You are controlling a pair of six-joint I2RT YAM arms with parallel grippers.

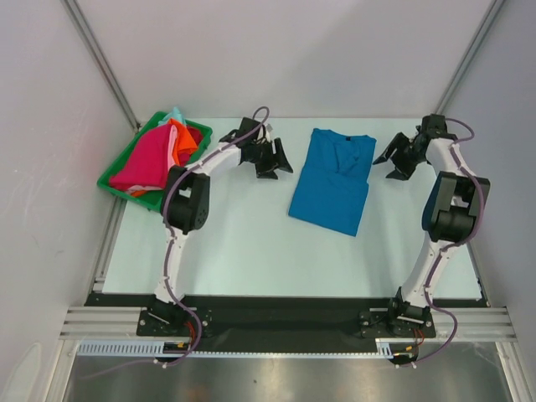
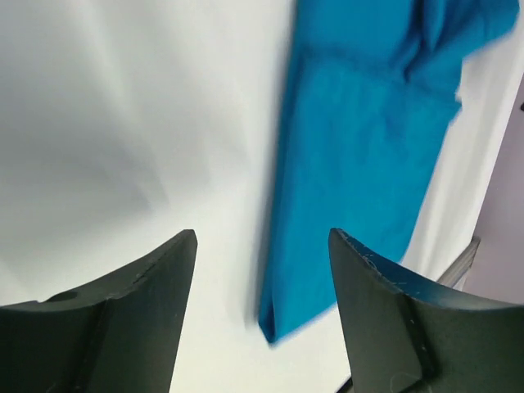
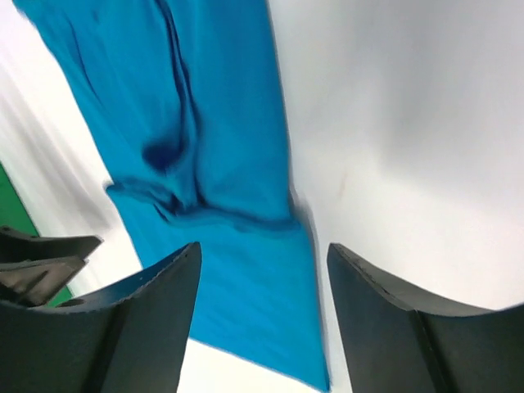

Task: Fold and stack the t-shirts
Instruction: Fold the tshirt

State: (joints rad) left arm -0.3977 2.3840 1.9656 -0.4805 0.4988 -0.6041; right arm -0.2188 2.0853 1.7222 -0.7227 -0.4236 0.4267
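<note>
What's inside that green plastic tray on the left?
The green plastic tray holds crumpled cloth t-shirts: magenta t-shirt topmost, orange, pale pink and mint edges showing. Anything underneath is hidden.

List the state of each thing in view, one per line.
Blue shirt, partly folded into a broad rectangle, flat on the table, not held.
Other shirts, unfolded, heaped in the tray.
Tray, holding that heap.
Left gripper, open, empty.
Right gripper, open, empty.
</note>
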